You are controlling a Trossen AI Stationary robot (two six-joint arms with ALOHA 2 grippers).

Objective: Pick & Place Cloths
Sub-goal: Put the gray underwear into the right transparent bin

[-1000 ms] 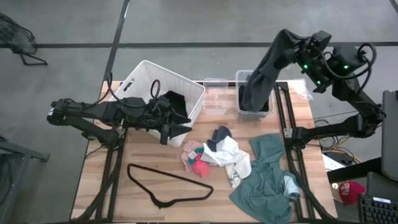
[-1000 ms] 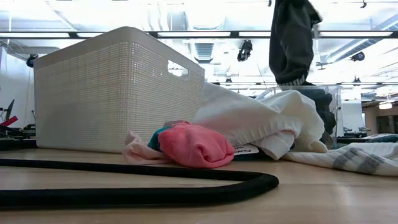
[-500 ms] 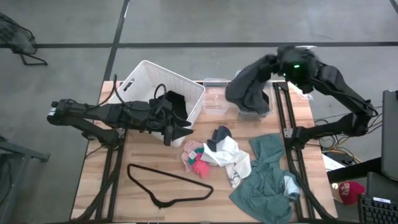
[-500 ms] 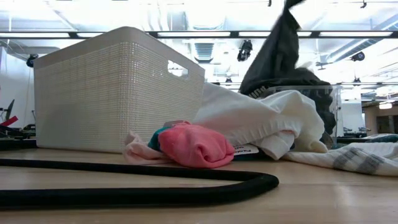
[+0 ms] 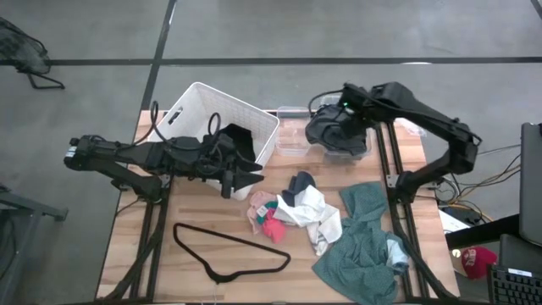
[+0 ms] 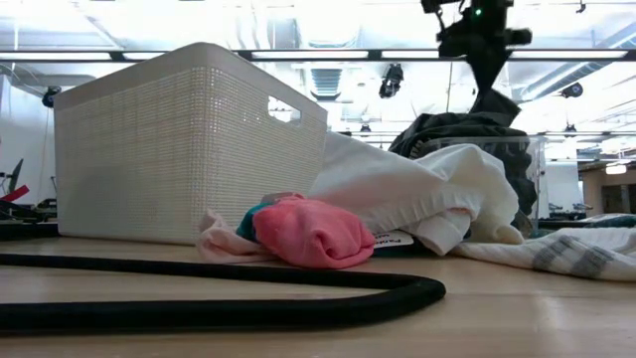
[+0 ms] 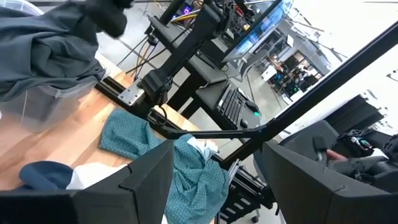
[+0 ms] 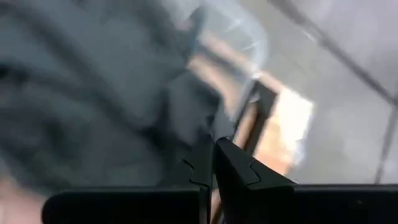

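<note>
Lowered since before, right hand (image 5: 343, 108) pinches shut on black cloth (image 5: 332, 129) over clear bin (image 5: 366, 149); left hand (image 5: 241, 178) open beside white basket (image 5: 190, 106).

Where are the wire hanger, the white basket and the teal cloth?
wire hanger (image 5: 222, 240), high view, on its long straight bar.
white basket (image 5: 193, 102), high view, on its far rim.
teal cloth (image 5: 360, 246), high view, mid-fabric.

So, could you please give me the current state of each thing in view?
left gripper: open, empty, beside the white basket.
right gripper: shut on the dark cloth.
dark cloth: bunched over the clear bin.
teal cloth: crumpled on the table.
white cloth: heaped.
hanger: lying flat.
</note>
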